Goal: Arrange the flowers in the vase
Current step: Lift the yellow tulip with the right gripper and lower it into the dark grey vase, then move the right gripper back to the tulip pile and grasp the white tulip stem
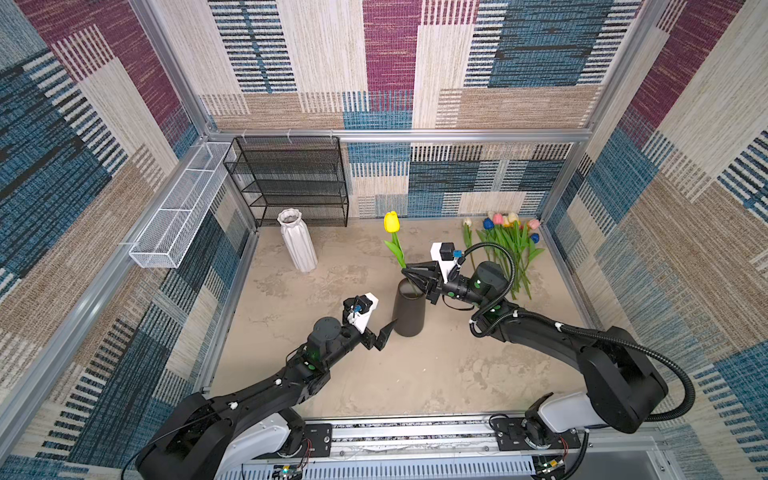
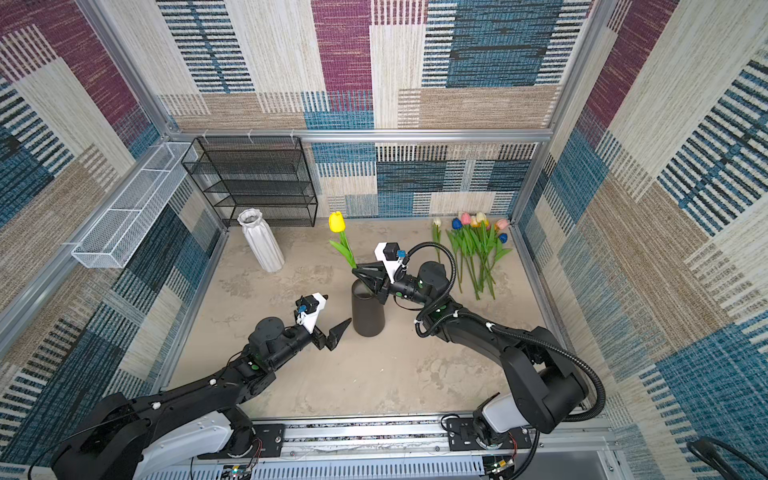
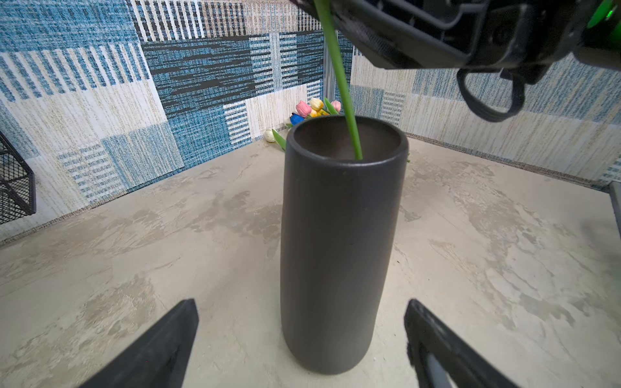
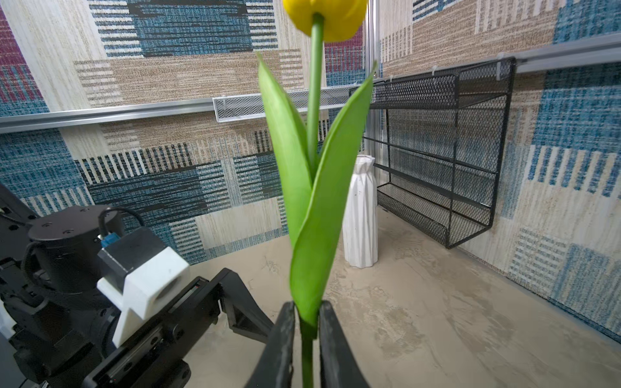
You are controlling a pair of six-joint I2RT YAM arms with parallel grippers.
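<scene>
Starting at the right gripper (image 4: pixel 307 322): parked right over the mouth of the dark vase (image 1: pixel 409 309), fingers close either side of the yellow tulip (image 4: pixel 312 201) stem, with thin slivers of gap in the right wrist view. Can't tell if it's actually pinching or just loose around it. Bottom of the stem already down inside the vase, off-centre. Long axis close to upright, tilted a bit, head up and leaning toward 11 o'clock in both top views, two leaves fanning out just above the fingers.

Left gripper (image 1: pixel 385 333) spread wide, down low at about 8 o'clock from the vase. A finger either side of its lower body in the left wrist view, not touching.

Loads of bare table (image 1: pixel 374 374) from 5 to 7 o'clock of the vase. Rest of the flowers (image 1: pixel 507 249) lying flat in a bunch at 2 o'clock, tight to the table's right edge, heads toward 12, stems toward 6. Then the white vase (image 1: pixel 297 241), upright at 10 o'clock, well apart, just in front of a black mesh shelf (image 1: pixel 291 183).
</scene>
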